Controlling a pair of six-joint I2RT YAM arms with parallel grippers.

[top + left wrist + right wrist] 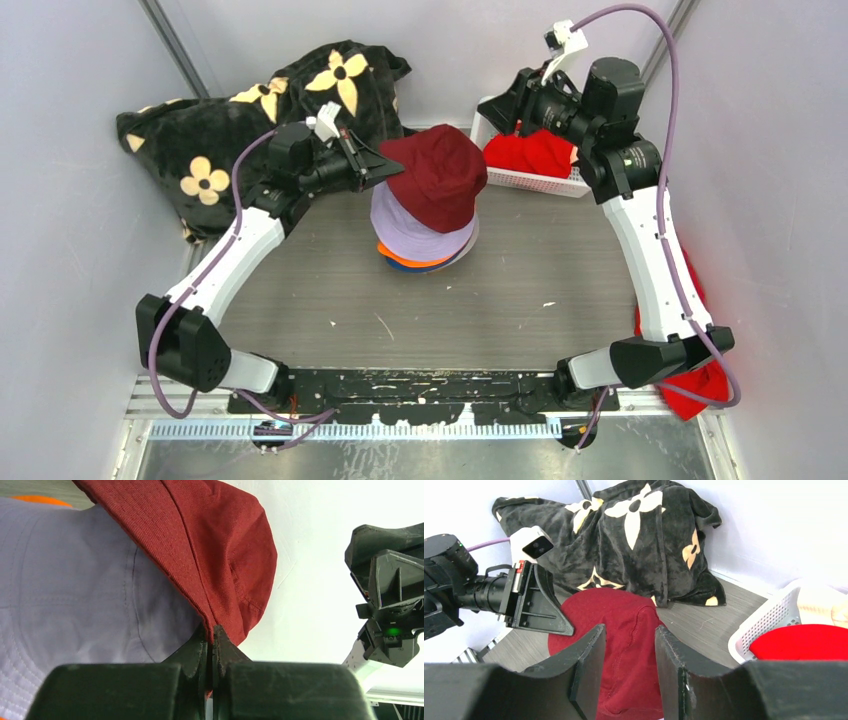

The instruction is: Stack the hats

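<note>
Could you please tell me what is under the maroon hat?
The lilac hat sits directly beneath it, with the brim of an orange hat and the edge of a blue hat below. A light grey brim also shows there.
</note>
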